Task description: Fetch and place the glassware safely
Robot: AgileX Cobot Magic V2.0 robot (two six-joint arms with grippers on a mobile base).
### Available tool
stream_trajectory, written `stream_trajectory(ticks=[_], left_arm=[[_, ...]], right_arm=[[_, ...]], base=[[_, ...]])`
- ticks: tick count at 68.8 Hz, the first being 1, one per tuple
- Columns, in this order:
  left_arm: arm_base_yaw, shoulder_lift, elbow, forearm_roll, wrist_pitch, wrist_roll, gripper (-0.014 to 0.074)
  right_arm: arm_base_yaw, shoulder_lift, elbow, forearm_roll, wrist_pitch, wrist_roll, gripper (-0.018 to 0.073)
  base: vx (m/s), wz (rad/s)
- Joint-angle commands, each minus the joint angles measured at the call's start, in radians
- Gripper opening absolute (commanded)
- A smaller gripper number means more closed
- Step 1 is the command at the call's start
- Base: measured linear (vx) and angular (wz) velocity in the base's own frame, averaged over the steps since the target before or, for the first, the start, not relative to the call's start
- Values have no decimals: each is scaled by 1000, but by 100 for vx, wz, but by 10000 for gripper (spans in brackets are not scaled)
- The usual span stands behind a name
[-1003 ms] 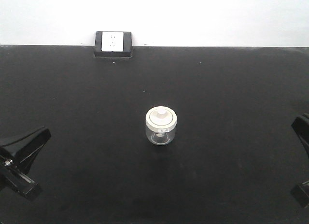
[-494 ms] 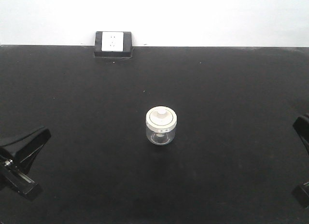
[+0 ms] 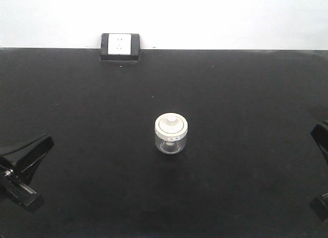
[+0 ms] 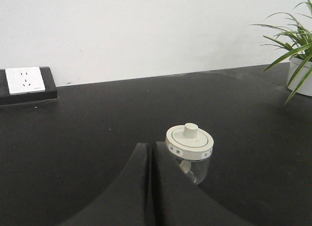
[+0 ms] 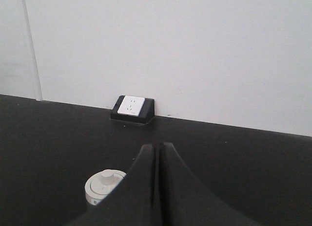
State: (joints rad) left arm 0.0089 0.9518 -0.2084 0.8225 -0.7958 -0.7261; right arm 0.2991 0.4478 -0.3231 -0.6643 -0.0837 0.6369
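Observation:
The glassware [image 3: 171, 134] is a squat clear jar with a cream-white knobbed lid, standing upright at the middle of the black table [image 3: 246, 94]. The left wrist view has the jar [image 4: 190, 150] just right of my left gripper [image 4: 151, 147], whose fingers are pressed together, empty. In the right wrist view the jar's lid [image 5: 102, 184] peeks out left of my right gripper [image 5: 157, 147], also shut and empty. In the front view the left gripper [image 3: 46, 141] is at the lower left and the right arm [image 3: 321, 138] is at the right edge, both well away from the jar.
A white wall socket in a black block [image 3: 120, 46] sits at the table's far edge against the white wall. A potted green plant [image 4: 297, 55] stands at the table's far right in the left wrist view.
The right arm has stayed at the right edge of the front view. The jar and the left arm have not moved.

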Motion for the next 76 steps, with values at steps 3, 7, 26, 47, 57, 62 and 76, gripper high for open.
stream_trajectory(ticks=[3,7,26,47,57,62,76], left_arm=[[-5,-34,-22,-75,-50,15,2],[-5,-58,-22,-96,-30,40,2],[-5,-234,-22,-309,173,264,2],[-5,-412,-22,-524,467,415,2],[-5,-487,-22,-671,586,532,2],[-5,-529,-22,-761,663,615,2],[-5,-660,-22,-930,892,810,2]], right_arm=[[-5,2,-28,-1,-51,2,-3],[-5,2,-28,-1,-51,2,-3],[-5,2,-28,-1,-52,2,-3],[-5,2,-28,-1,-52,2,-3],[-5,2,-28,-1,-52,2,-3],[-5,2,-28,-1,-52,2,-3],[-5,2,-28,-1,-52,2,-3]], base=[[0,0],[0,0],[0,0],[0,0],[0,0],[0,0],[0,0]])
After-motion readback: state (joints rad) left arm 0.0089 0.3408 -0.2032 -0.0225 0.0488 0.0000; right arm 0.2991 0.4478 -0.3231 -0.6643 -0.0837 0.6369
